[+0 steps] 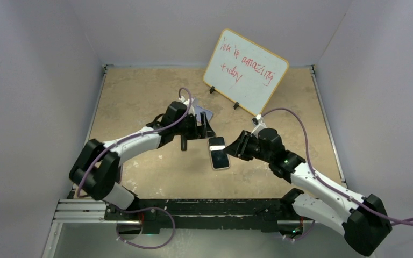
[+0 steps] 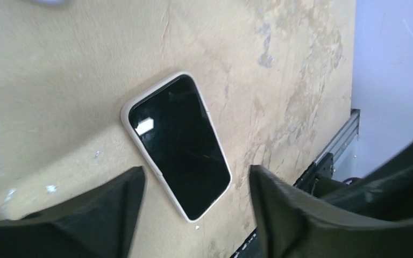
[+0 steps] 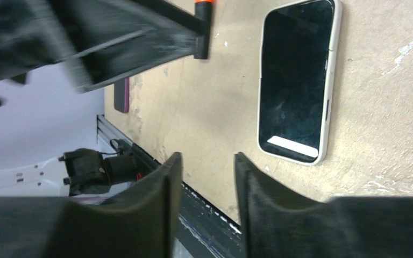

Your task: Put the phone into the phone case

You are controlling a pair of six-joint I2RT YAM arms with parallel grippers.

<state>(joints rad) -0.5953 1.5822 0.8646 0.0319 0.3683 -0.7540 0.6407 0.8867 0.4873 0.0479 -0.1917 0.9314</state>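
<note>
The phone [image 1: 219,152] lies flat and screen up on the tan table, between my two grippers. In the left wrist view the phone [image 2: 178,145] lies on the table just beyond my open left gripper [image 2: 196,180], untouched. My left gripper [image 1: 204,130] is just left of and behind the phone. The pale lavender phone case [image 1: 205,114] lies behind my left gripper, mostly hidden by it. My right gripper [image 1: 232,150] is open and empty, close to the phone's right side. In the right wrist view the phone [image 3: 298,80] lies right of and beyond the right gripper [image 3: 207,161].
A whiteboard [image 1: 246,70] with red writing leans at the back. A black marker [image 3: 201,29] with an orange cap lies under my left arm. The table's front rail [image 1: 193,207] runs close below the phone. Walls enclose the table on three sides.
</note>
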